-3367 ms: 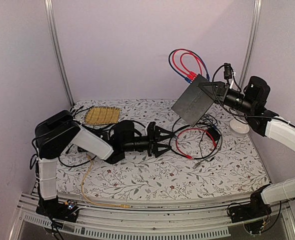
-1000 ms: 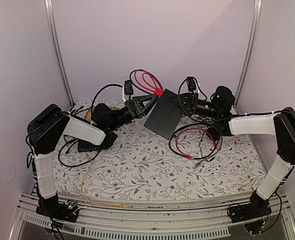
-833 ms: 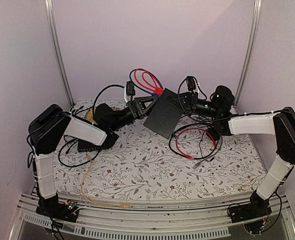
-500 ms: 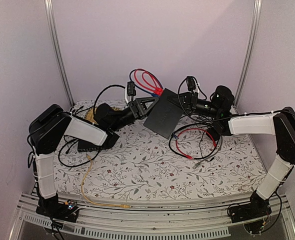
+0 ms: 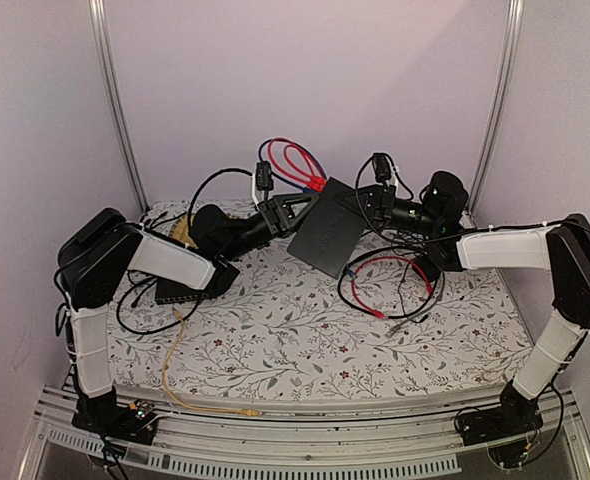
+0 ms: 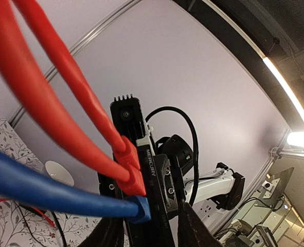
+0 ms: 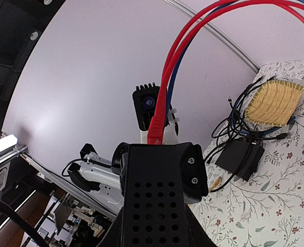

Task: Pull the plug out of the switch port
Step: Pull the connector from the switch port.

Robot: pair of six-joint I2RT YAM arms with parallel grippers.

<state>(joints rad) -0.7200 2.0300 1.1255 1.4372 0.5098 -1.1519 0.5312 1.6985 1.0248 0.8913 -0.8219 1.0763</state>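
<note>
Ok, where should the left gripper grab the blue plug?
Pinch the blue plug on its short stiff body at the switch, not the curving cable. Come from the left, in line with the plug; the right gripper holds the switch's far side.

This is a robotics lab work cell. Plain lilac walls (image 5: pixel 305 80) framed by aluminium posts (image 5: pixel 115 100) close in three sides of a table (image 5: pixel 305 350) covered in a floral cloth. At the table's near edge a slotted metal rail (image 5: pixel 305 440) carries the left arm (image 5: pixel 165 262) and the right arm (image 5: pixel 500 247). On the table lie loose cables (image 5: pixel 395 285), and above it hangs a flat black box (image 5: pixel 325 235) with network leads. Beyond the table, the left wrist view shows a dark ceiling with a strip light (image 6: pixel 286 82) and a monitor (image 6: pixel 280 182).
</note>
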